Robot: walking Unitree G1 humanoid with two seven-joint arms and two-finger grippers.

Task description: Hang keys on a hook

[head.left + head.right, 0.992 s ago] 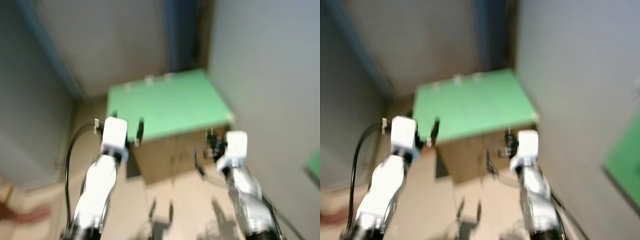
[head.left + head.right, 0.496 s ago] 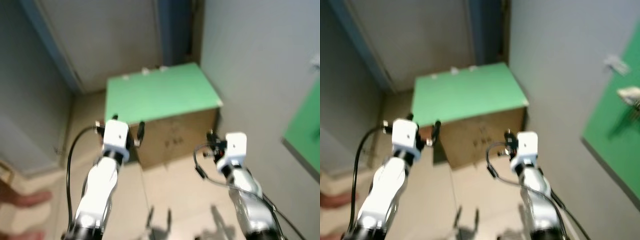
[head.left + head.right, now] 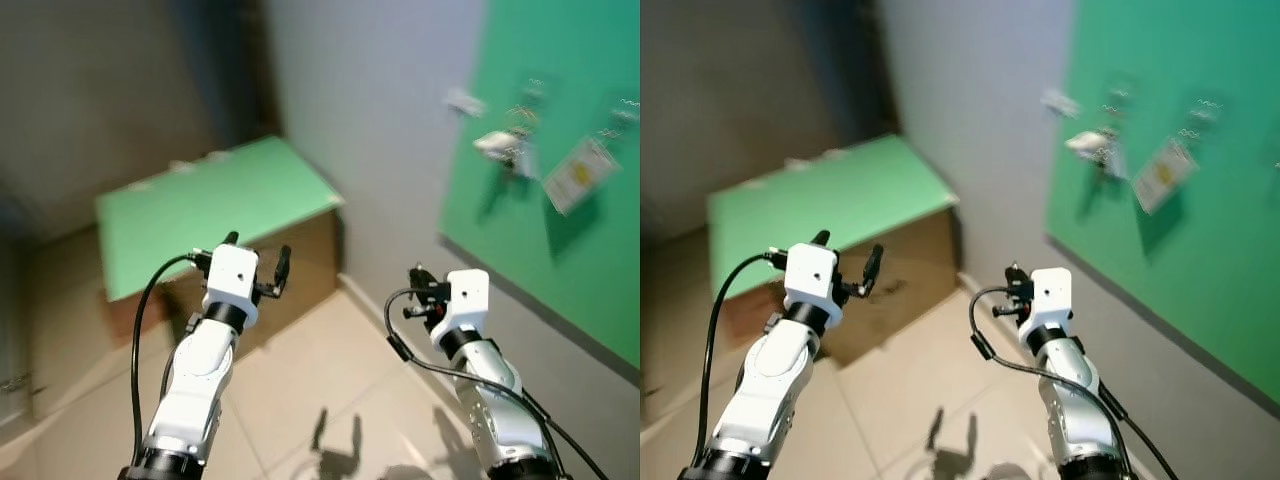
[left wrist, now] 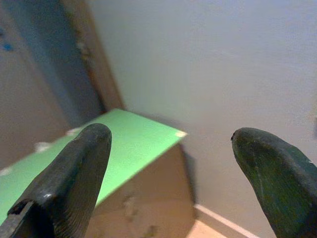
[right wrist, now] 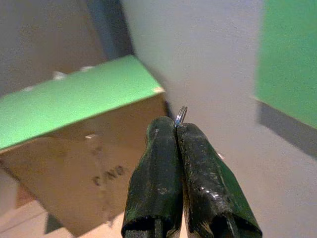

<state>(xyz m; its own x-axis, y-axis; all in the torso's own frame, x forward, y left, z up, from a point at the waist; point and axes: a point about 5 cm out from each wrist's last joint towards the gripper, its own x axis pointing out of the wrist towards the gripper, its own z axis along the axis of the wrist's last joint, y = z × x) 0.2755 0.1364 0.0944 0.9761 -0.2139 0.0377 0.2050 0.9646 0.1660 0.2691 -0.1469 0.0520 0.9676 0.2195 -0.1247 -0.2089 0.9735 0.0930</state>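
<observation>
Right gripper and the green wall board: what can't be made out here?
- Keys: in the right wrist view, a bit of metal ring pokes past the right gripper; the shut fingers hide the rest.
- Hooks: in the eye views, the items on the green board, including a tag, are motion-blurred; no free hook can be told.
- Small white bits on the green-topped box: too blurred to identify.
- Left gripper: open, holding nothing.
</observation>
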